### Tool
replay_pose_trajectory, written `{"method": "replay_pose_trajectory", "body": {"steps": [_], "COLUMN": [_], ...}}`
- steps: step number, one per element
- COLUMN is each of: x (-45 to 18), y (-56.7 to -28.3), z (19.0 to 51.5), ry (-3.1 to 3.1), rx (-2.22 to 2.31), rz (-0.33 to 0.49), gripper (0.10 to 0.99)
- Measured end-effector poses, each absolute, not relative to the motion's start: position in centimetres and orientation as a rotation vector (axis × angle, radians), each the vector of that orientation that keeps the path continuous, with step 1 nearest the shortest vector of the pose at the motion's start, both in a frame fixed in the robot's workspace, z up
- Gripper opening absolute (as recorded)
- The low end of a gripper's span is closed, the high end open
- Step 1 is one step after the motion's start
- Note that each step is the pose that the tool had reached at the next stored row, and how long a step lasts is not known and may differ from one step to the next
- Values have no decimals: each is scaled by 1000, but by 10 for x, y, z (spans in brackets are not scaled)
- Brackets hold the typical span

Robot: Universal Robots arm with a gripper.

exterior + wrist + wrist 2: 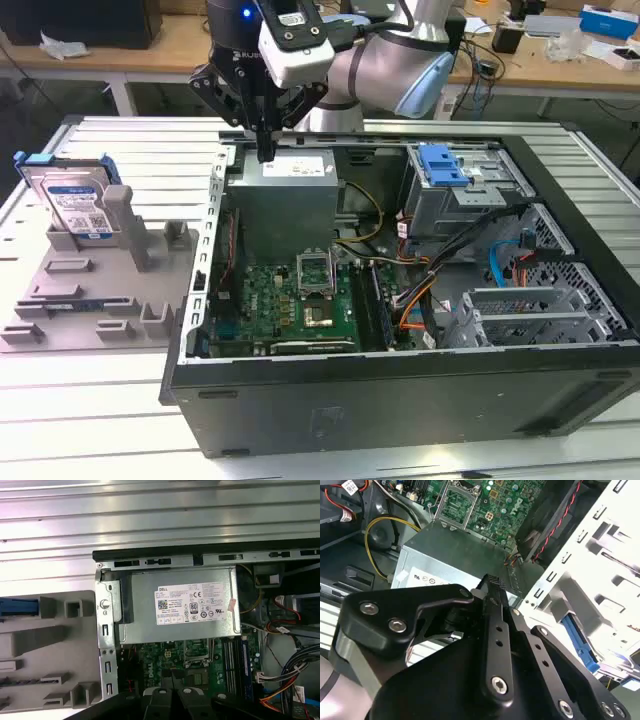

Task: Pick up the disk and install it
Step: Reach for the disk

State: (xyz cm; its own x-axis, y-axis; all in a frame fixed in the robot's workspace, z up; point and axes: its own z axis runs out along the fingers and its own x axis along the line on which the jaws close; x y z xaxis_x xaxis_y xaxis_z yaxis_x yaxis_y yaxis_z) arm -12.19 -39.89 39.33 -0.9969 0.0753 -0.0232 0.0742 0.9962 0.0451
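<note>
The disk (pixel 75 205), silver with a blue-and-white label and a blue frame, stands tilted in a slot of the grey fixture (pixel 90 300) at the exterior view's left. Its blue edge (pixel 17 607) shows in the first wrist view. My gripper (pixel 265 150) hangs over the back left corner of the open computer case (pixel 400 400), just above the grey power supply box (pixel 290 190). It is well to the right of the disk in the exterior view. The fingers (pixel 492 585) are pressed together and hold nothing.
Inside the case lie the green motherboard (pixel 300 295), loose cables (pixel 430 290) and a silver perforated cage with a blue latch (pixel 455 175). The case and fixture rest on a slatted metal table (pixel 100 420). A wooden bench (pixel 160 45) with clutter runs behind.
</note>
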Motion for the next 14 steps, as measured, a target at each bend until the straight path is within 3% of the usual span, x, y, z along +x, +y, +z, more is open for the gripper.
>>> {"method": "replay_pose_trajectory", "body": {"steps": [14], "x": [-133], "y": [-394], "z": [393], "ry": [3114], "rx": [117], "rz": [69], "gripper": [106]}}
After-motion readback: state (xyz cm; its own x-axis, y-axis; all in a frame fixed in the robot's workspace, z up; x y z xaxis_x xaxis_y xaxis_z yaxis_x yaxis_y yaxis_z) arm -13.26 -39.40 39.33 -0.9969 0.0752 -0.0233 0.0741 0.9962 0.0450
